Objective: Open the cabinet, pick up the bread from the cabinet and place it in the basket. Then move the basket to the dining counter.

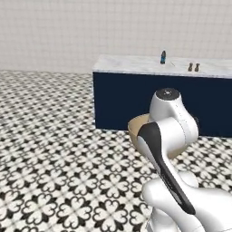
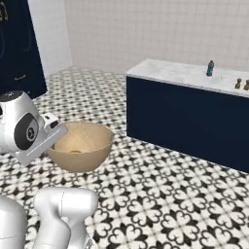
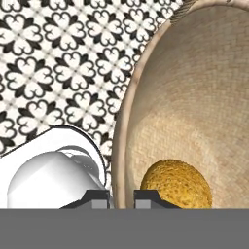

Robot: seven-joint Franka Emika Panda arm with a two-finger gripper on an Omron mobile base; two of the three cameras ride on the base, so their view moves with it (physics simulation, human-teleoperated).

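Gripper (image 3: 121, 198) astride basket (image 3: 121, 146) rim, tips cropped

The basket (image 2: 80, 146) is held off the patterned floor (image 2: 160, 194) at the end of the white arm (image 2: 29, 129), whose hand meets its near-left rim; the jaws are hidden, so their state cannot be told. A small golden patch, the bread (image 2: 75, 151), shows low inside the basket. The dining counter (image 2: 189, 114), marble tabletop over a plain navy front, stands well apart to the right. On it stand a small dark bottle (image 2: 210, 68) and two brown shakers (image 2: 241, 84). A navy cabinet (image 2: 17, 48) occupies the upper left.
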